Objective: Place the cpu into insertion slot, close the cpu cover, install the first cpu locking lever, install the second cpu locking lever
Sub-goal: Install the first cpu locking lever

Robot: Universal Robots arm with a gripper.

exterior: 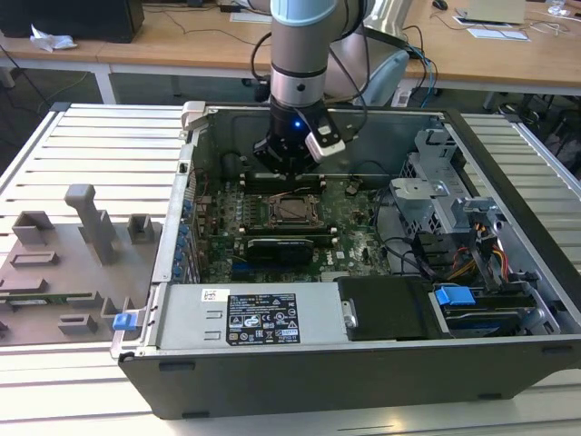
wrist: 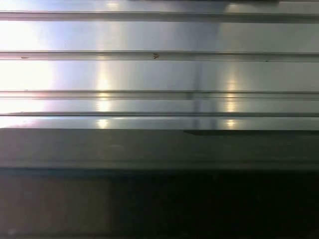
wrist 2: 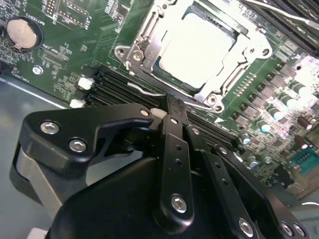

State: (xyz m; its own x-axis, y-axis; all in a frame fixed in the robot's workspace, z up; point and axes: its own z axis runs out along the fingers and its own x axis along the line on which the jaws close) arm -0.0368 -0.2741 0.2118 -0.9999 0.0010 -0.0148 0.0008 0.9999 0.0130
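The cpu (wrist 2: pixel 197 47) lies flat in the insertion slot (exterior: pixel 295 211), its pale top showing through the window of the cpu cover (wrist 2: pixel 144 42), which is down over it. A thin wire locking lever (wrist 2: pixel 147 91) runs along the socket's edge nearest my gripper. A second wire lever (wrist 2: pixel 279 12) lies along the far edge. My gripper (wrist 2: pixel 172 107) hangs just beside the socket, its black fingers drawn together, with the tips at the middle of the near lever. I cannot tell whether they touch it. In the exterior view the gripper (exterior: pixel 289 168) is just behind the socket.
Black memory slots (wrist 2: pixel 112 84) lie between gripper and socket, with a coin battery (wrist 2: pixel 20 32) off to one side. The case holds a drive cage (exterior: pixel 436 195), a power supply (exterior: pixel 245 318) and a black expansion card (exterior: pixel 286 245). A grey fixture board (exterior: pixel 64 263) lies at the exterior view's left.
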